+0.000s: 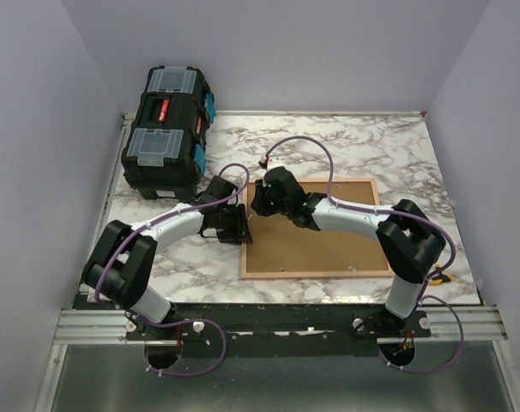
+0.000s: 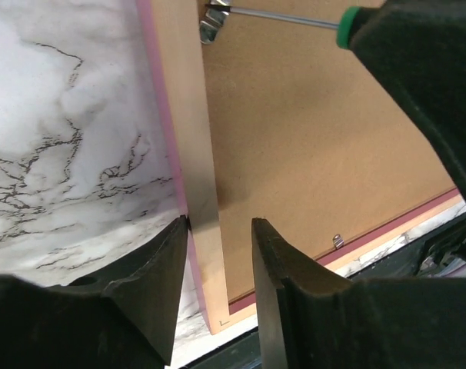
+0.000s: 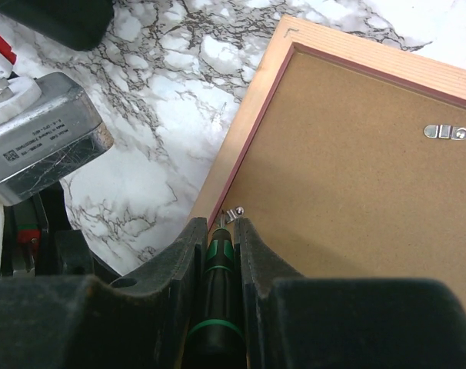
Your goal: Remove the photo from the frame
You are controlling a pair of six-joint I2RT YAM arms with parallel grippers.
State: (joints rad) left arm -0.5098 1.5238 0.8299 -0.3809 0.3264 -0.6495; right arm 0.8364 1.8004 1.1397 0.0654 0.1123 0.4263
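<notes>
Frame (image 1: 316, 249) lies back-up on the table (image 1: 371, 146), photo unseen; right hand (image 3: 221, 231) pinches a screwdriver (image 3: 218, 265) at a left-edge clip (image 3: 234, 213), left hand (image 2: 220, 227) spread astride that rail: clip release in hand, levering it aside apparently next.

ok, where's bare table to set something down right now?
The table's far strip, between the frame and back edge, right of the toolbox. A smaller patch near-left, between left arm and frame. Crowded: frame's left edge, where left end effector and right end effector sit.
</notes>
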